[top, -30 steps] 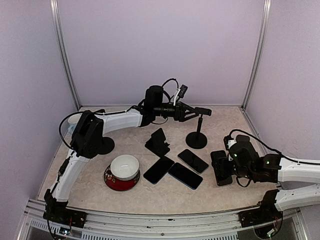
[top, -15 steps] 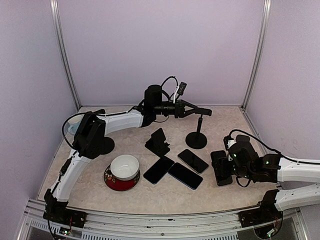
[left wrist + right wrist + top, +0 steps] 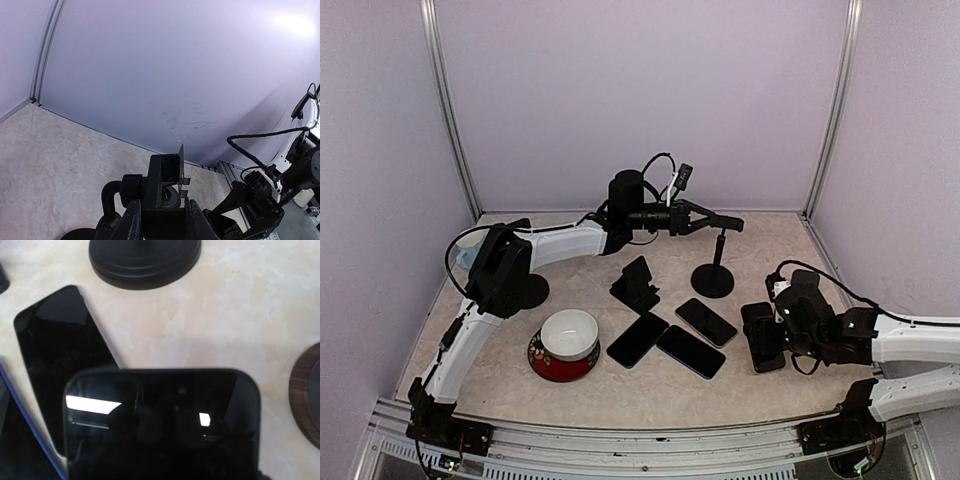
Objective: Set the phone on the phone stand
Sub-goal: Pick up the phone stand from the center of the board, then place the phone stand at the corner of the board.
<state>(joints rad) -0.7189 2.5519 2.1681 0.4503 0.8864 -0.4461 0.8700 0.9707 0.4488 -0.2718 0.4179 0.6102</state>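
Note:
The phone stand is a black pole on a round base (image 3: 713, 281) with a clamp head (image 3: 726, 224) on top. My left gripper (image 3: 705, 222) is shut on that clamp head. In the left wrist view both fingers (image 3: 131, 220) press the sides of the head (image 3: 162, 182). My right gripper (image 3: 772, 338) is low at the right and shut on a black phone (image 3: 761, 336). That phone (image 3: 162, 425) fills the lower half of the right wrist view and hides the fingers.
Three other phones (image 3: 638, 340) (image 3: 690, 352) (image 3: 706, 321) lie mid-table. A small folding stand (image 3: 636, 285) sits behind them. A white bowl (image 3: 565, 342) on a red plate is at the left. A wooden disc (image 3: 307, 400) lies right of the held phone.
My left gripper's jaws have closed onto the stand's clamp head. The right arm with the phone has barely shifted.

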